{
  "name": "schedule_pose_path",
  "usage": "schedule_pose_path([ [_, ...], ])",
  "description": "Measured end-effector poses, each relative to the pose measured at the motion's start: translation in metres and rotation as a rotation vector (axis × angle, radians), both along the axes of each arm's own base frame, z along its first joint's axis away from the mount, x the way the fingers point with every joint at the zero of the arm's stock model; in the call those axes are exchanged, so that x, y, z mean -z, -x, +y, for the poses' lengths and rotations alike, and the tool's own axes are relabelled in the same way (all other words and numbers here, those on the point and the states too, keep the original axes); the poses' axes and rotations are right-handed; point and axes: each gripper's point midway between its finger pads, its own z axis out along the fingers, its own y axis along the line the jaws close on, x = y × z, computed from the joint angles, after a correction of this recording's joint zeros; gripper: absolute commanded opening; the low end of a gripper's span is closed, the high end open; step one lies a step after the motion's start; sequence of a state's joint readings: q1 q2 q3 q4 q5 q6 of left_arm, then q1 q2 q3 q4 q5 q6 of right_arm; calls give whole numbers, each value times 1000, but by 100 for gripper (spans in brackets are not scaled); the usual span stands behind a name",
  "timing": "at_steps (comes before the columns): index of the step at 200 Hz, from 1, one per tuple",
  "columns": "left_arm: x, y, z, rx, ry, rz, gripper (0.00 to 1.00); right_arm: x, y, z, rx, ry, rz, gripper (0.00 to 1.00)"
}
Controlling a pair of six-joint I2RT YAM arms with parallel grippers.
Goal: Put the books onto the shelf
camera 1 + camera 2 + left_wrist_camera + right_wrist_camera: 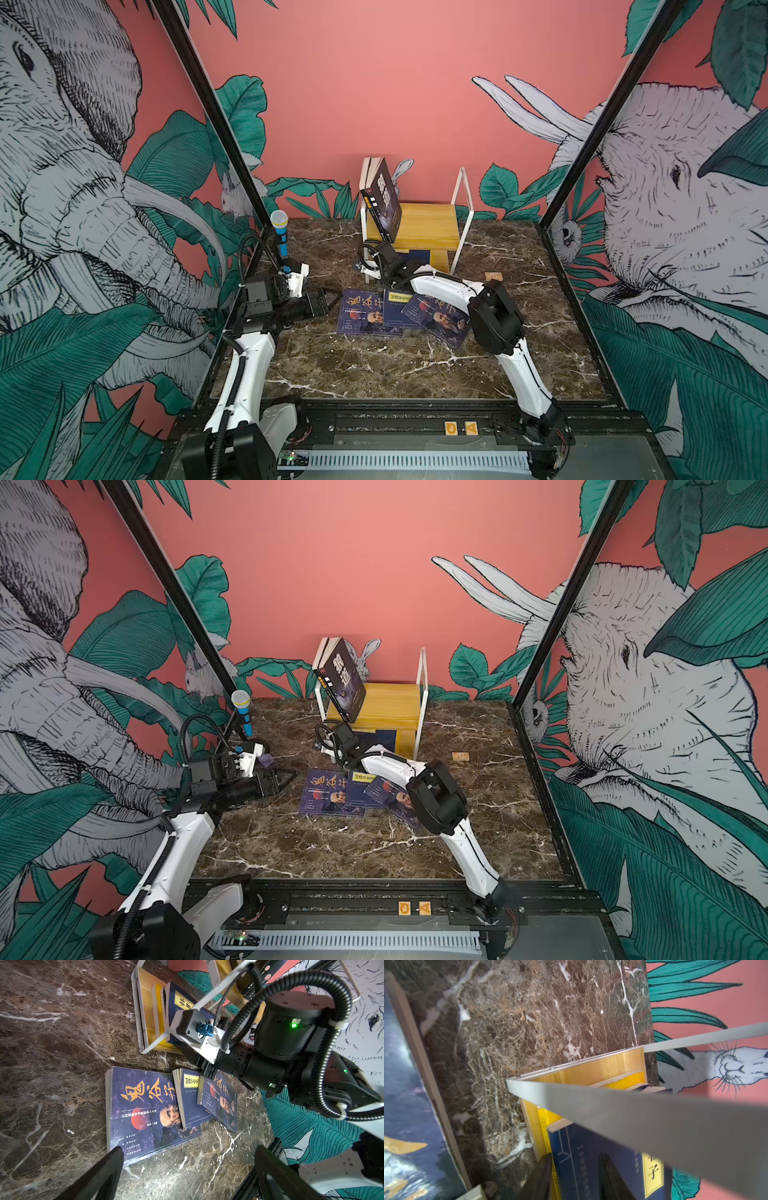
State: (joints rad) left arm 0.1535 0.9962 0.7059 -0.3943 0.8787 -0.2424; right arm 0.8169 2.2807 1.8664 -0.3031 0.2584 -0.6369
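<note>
The shelf (424, 226) stands at the back centre. A black book (384, 199) with white characters leans on its top board. On the lower board, a navy yellow-label book (591, 1157) lies on top of a yellow book (545, 1124). My right gripper (575, 1155) is at that lower board, jaws partly apart. One finger is at the books' edge, the other over the navy cover. On the table lie a navy calligraphy book (361, 311), a navy yellow-label book (397, 307) and a second portrait book (440, 320), overlapping. My left gripper (190, 1167) hovers open and empty left of them.
A blue microphone (279, 232) stands at the back left by the black frame post. A small wooden block (493, 276) lies right of the shelf. The right forearm (449, 289) crosses above the lying books. Two letter tiles (461, 428) sit on the front rail.
</note>
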Motion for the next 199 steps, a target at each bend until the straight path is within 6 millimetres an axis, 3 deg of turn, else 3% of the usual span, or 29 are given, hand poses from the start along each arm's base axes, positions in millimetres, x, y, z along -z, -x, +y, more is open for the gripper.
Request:
schedule_pose_path([
  [39,0,0,0,0,0,0,99,-1,4,0,-26,10,12,53],
  [65,0,0,0,-1,0,-1,99,-9,17,-11,-49,27,27,55],
  [107,-1,0,0,0,0,-4,99,-35,37,-46,-48,42,38,55],
  [137,-2,0,0,0,0,-7,99,-32,49,-82,-36,71,62,54],
  [167,-2,0,0,1,1,-8,99,-25,44,-101,-8,83,71,51],
  [199,-4,1,0,1,0,-16,99,-28,35,-106,9,76,53,50],
])
